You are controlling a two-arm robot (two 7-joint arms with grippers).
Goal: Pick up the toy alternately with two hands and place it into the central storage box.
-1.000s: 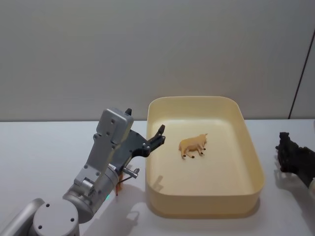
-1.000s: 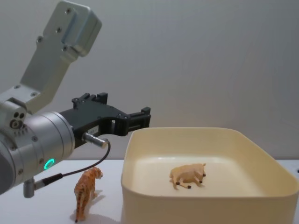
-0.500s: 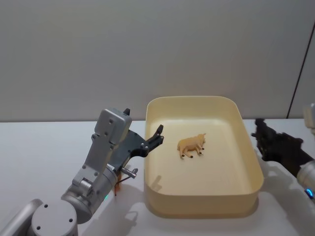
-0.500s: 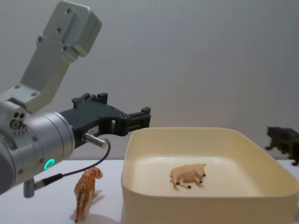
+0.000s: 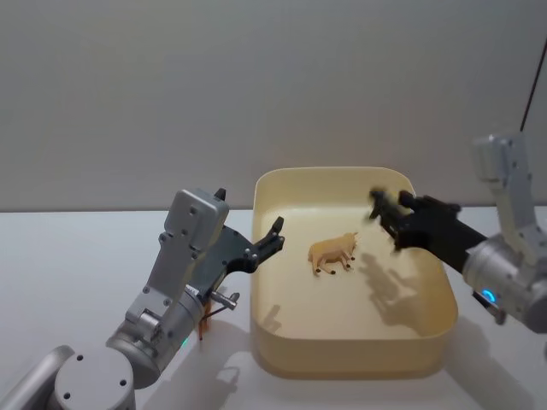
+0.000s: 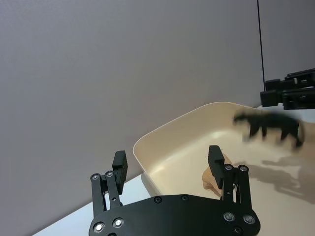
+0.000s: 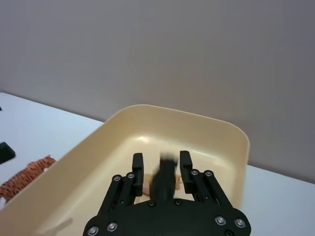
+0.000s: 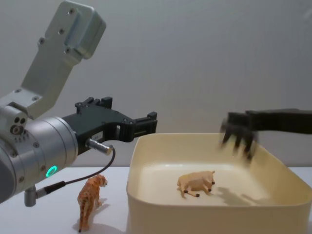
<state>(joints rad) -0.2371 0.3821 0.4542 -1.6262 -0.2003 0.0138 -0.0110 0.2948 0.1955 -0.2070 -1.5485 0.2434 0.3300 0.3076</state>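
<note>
Black moulded-plastic animal figure [image 6: 269, 127] is up in the air over the right half of the cream-yellow rectangular plastic storage box [image 5: 350, 354]. It's coming free of the fingers of the right gripper [image 7: 161, 163], which is opening. It's blurry, so which way its head points is hard to call. A tan plastic animal figure [image 5: 333, 254] lies on its side on the box floor, about mid-box. The left gripper [image 5: 272, 237] hangs right at the box's left rim with its fingers spread apart and nothing in them. An orange striped tiger figure [image 8: 90, 197] stands on the white tabletop [image 5: 68, 256] just outside the box's left wall, under the left arm.

Handling guess: these figures look like light, rigid plastic, smooth enough to twist in a narrow pinch, and the thin legs and tail would be bad to grab. The torso is the spot, across the flanks, which looks like what the right gripper had. A drop from here probably won't hurt it, though it may bounce or land on the tan one. Same deal for the tiger: squeeze the ribs from above and keep the fingers clear of the box wall, since it stands so close.
</note>
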